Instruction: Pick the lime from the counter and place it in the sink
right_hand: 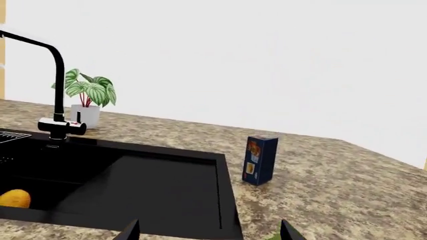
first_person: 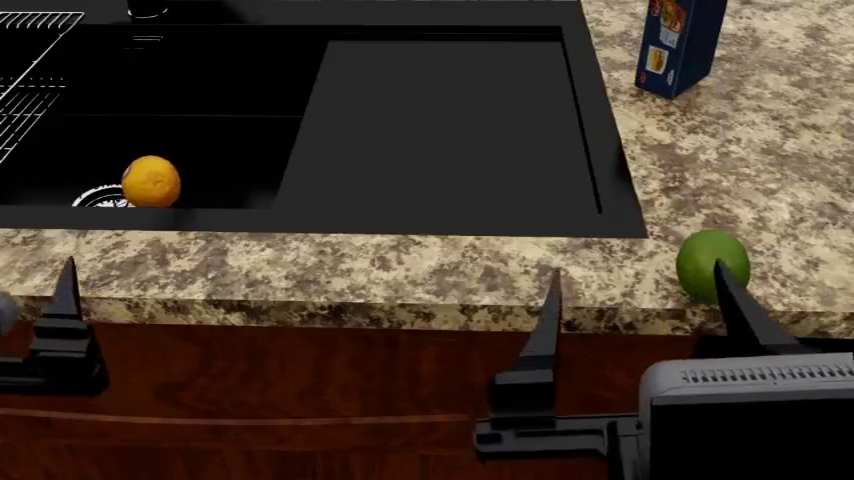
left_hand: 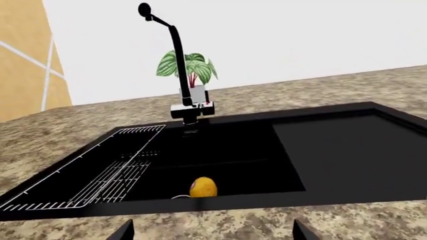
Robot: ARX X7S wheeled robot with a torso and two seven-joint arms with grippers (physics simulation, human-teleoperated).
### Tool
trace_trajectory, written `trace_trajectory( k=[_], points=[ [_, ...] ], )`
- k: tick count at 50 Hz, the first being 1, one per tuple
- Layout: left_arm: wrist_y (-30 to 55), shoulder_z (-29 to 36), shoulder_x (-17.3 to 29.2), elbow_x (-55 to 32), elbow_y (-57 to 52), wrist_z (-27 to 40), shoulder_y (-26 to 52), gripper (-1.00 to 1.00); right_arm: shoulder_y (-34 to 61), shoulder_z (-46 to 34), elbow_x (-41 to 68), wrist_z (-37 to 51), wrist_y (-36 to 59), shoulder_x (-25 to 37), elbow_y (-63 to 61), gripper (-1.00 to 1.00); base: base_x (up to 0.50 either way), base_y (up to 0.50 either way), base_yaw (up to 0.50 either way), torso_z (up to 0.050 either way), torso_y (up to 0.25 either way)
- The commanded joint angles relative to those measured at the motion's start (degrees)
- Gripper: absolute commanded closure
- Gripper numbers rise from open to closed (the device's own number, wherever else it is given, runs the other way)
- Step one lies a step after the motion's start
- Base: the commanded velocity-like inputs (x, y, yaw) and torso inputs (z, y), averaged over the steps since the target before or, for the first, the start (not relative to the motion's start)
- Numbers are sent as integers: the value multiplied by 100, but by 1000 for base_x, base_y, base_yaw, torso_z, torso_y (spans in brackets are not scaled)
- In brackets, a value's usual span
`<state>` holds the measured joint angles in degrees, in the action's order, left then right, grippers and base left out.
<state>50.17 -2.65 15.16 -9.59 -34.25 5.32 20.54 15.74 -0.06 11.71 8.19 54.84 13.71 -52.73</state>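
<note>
The lime [first_person: 711,262] is a small green fruit on the speckled counter [first_person: 334,265], near its front edge and right of the black sink [first_person: 441,120]. My right gripper [first_person: 641,300] is open and empty, low in front of the counter edge. Its right finger [first_person: 741,305] partly covers the lime. In the right wrist view only a green sliver of the lime [right_hand: 275,237] shows beside the open gripper [right_hand: 210,233]. My left gripper [left_hand: 212,234] is open and empty in front of the sink's front rim. One of its fingers [first_person: 63,295] shows in the head view.
An orange fruit [first_person: 151,181] lies in the basin by the drain [first_person: 96,198]. A wire rack [first_person: 27,80] sits at the basin's left. A blue box [first_person: 678,45] stands on the counter behind the lime. A black faucet [left_hand: 175,55] and a potted plant [left_hand: 190,67] stand behind the sink.
</note>
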Motion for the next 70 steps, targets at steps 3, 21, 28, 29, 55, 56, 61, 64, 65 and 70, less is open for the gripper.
trace_trajectory(
  k=[3,21,28,29,55,56,61,64,65,70],
  points=[
    [727,-229,225,-135,-326,8,458,-100,811,636,577,-118,1444,-16,-615,-100,0,0,0,0,0],
    [1803,-571,572,-387,-695,-104,1238,-100,2656,2732,5151,2323,3379,800,-616,-100,0,0,0,0,0],
    [1923,-628,682,-420,-673,-142,1341,-100,3221,2657,7076,3908,3424,1364,110,-100,0,0,0,0,0],
    [1926,-617,690,-428,-660,-152,1356,-100,3299,2596,7347,4133,3406,1448,221,-100,0,0,0,0,0],
    [1972,-605,594,-569,-819,-152,1293,-100,3296,2627,8253,4432,2617,1729,403,-100,139,257,0,0,0],
    [1973,-606,594,-570,-821,-148,1296,-100,3290,2627,8242,4420,2610,1734,393,-100,363,184,0,0,0],
    [2040,-615,593,-592,-877,-132,1325,-100,3209,2711,8287,4369,2508,1744,359,-100,404,110,0,0,0],
    [2063,-605,598,-603,-904,-126,1336,-100,3177,2755,8350,4375,2441,1769,353,-100,421,68,0,0,0],
    [2071,-603,594,-605,-908,-120,1341,-100,3151,2771,8332,4360,2440,1775,337,-100,422,55,0,0,0],
    [2086,-561,586,-609,-911,-96,1348,-100,3055,2849,8416,4392,2364,1840,312,-100,425,8,0,0,0]
  ],
)
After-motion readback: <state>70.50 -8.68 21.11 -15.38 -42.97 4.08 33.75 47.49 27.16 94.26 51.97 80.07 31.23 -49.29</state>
